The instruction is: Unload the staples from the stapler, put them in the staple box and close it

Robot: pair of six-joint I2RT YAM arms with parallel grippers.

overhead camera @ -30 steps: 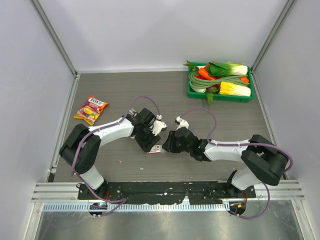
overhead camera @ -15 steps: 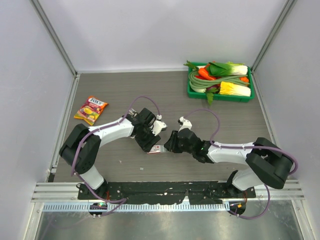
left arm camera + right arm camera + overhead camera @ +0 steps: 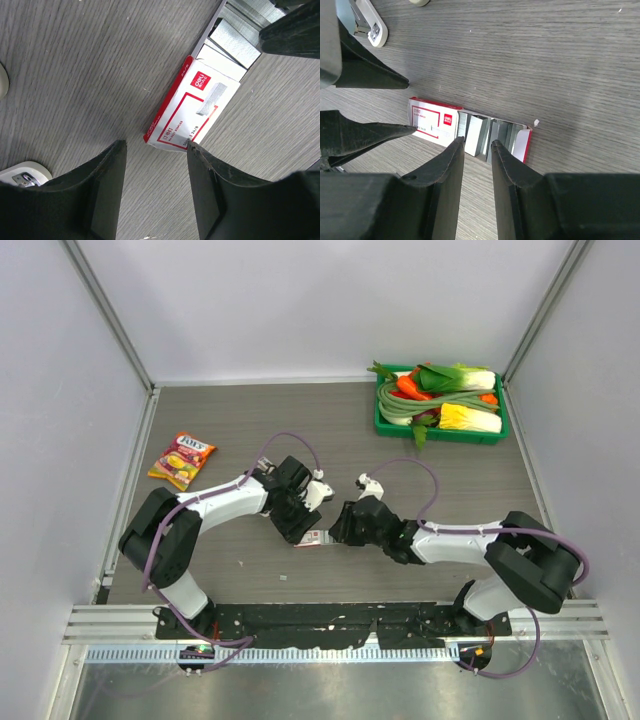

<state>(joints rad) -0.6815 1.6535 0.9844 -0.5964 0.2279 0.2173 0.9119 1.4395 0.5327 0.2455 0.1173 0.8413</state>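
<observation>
1. A bright sweet packet point(image 3: 182, 458) is noted lying flat at the far left of the counter point(image 3: 250, 430), well apart from both arms.
2. The left end effector point(image 3: 156, 145) is held low over the counter with its fingers point(image 3: 107, 190) spread open; nothing is gripped. One fingertip is seen touching the printed end of a small red-and-white box point(image 3: 192, 112).
3. The stapler point(image 3: 369, 24) is found on the counter just beside the left end effector, off the outer side of one finger and apart from the box. Only one end is shown: a white shell with metal parts inside. In the overhead view it is hidden by the left arm.
4. The box is seen lying flat on the counter between the two end effectors. Its inner drawer is slid out toward the right arm.
5. The staples point(image 3: 479, 131) are recorded in the slid-out drawer as silvery blocks packed side by side.
6. The right end effector point(image 3: 475, 145) is pointed down at the drawer, its fingers set narrowly apart and straddling one block of staples. Whether that block is pinched or only straddled cannot be told.
7. A green tray point(image 3: 378, 420) filled with vegetables point(image 3: 445, 390) is noted in the far right corner of the counter, well apart from everything else.
</observation>
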